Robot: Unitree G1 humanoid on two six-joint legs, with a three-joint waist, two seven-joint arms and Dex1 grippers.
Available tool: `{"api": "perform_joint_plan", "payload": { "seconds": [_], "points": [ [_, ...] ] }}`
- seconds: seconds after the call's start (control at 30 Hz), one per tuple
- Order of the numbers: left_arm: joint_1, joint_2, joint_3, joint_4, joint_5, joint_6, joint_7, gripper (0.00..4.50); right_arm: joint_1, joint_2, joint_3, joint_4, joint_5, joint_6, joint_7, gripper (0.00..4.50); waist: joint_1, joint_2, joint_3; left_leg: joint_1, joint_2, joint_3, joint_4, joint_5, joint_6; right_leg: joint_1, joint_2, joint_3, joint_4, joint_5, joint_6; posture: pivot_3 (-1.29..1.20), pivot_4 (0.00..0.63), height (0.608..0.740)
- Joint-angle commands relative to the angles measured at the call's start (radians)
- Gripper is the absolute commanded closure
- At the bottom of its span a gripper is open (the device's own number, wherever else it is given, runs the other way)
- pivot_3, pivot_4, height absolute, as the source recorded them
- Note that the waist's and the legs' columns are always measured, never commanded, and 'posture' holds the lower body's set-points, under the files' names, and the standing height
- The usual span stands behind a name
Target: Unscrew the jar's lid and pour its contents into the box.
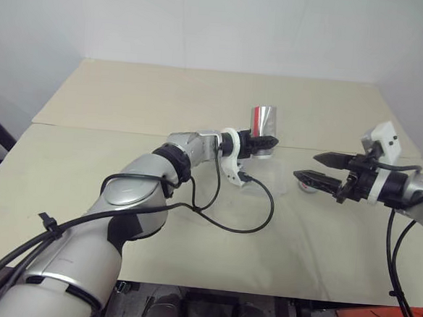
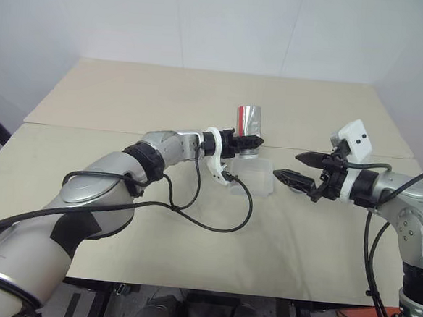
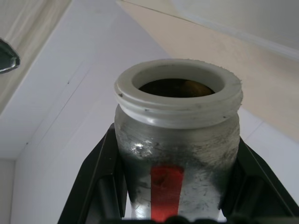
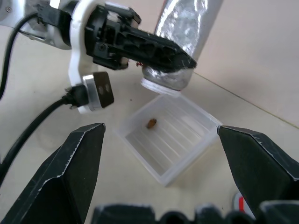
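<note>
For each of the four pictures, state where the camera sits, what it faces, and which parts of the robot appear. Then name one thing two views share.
Left eye and right eye views: on the head, facing forward and down over the table; both arms show.
Left wrist view: along the left gripper, facing the open mouth of the jar it clamps.
Right wrist view: between the open right gripper fingers, facing the box.
Shared: the upturned jar, mouth down over the box, appears in the right wrist and head views.

Table (image 1: 129, 95) covered in beige sheets, seam running across its middle. Clear box (image 4: 170, 137) sits directly on the sheet just in front of that seam, one small brown bit (image 4: 151, 123) inside it. Small round item, red and white (image 1: 307, 187), lies just right of the box; cannot identify.
</note>
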Motion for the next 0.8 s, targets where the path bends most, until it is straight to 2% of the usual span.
{"api": "perform_joint_plan", "payload": {
  "seconds": [0.03,0.13,0.27,0.47,0.57,0.6,0.67,0.8],
  "points": [
    [-0.025,0.003,0.011,0.001,-0.029,0.001,0.02,2.44,0.002,0.0,-0.041,-0.032,0.032,0.001,-0.013,0.03,0.0,0.0,0.0,0.0,0.0,0.0,0.0,0.0,0.0,0.0,0.0,0.0,0.0,0.0,0.0,0.0,0.15,0.74],
    [-0.024,0.011,0.034,0.002,-0.059,-0.012,0.01,2.44,0.002,-0.001,-0.035,-0.026,0.032,-0.006,-0.017,0.03,0.0,0.0,0.0,0.0,0.0,0.0,0.0,0.0,0.0,0.0,0.0,0.0,0.0,0.0,0.0,0.0,0.15,0.74],
    [-0.003,0.048,0.13,-0.001,-0.185,-0.083,-0.038,2.44,-0.003,-0.005,-0.025,-0.015,0.025,-0.026,-0.012,0.03,-0.002,0.0,0.0,0.0,0.001,0.0,0.0,0.0,0.0,0.0,0.0,0.0,0.0,0.0,0.0,0.0,0.15,0.74],
    [0.065,0.121,0.373,-0.03,-0.484,-0.27,-0.23,2.44,-0.004,-0.013,0.006,-0.002,-0.003,-0.09,0.027,0.03,-0.008,0.0,0.0,0.001,0.001,0.001,0.0,0.0,0.0,0.0,-0.001,0.0,0.001,0.0,0.0,0.0,0.15,0.74],
    [0.156,0.105,0.616,-0.066,-0.819,-0.312,-0.551,2.44,-0.008,-0.019,0.014,0.011,-0.013,-0.111,0.046,0.03,-0.01,0.001,0.0,0.001,0.002,0.001,0.001,0.0,-0.001,0.0,-0.001,0.0,0.002,0.0,0.0,0.0,0.15,0.74],
    [0.196,0.088,0.711,-0.1,-0.957,-0.262,-0.686,2.44,-0.01,-0.021,0.016,0.015,-0.015,-0.114,0.052,0.03,-0.01,0.001,0.0,0.001,0.002,0.001,0.001,0.0,-0.001,0.0,-0.001,-0.002,0.002,0.0,0.0,0.0,0.15,0.74],
    [0.249,0.066,0.826,-0.166,-1.118,-0.157,-0.856,2.44,-0.013,-0.024,0.019,0.023,-0.018,-0.119,0.061,0.03,-0.01,0.001,-0.001,0.001,0.002,0.001,0.002,0.001,-0.001,0.001,-0.002,-0.003,0.002,0.0,0.0,0.0,0.15,0.74],
    [0.346,0.047,0.99,-0.338,-1.356,0.109,-1.086,2.44,-0.019,-0.034,0.03,0.039,-0.026,-0.134,0.078,0.03,-0.018,0.001,-0.001,0.001,0.002,0.001,0.003,0.001,-0.001,0.001,-0.002,-0.003,0.002,0.0,0.0,0.0,0.15,0.74]
  ]
}}
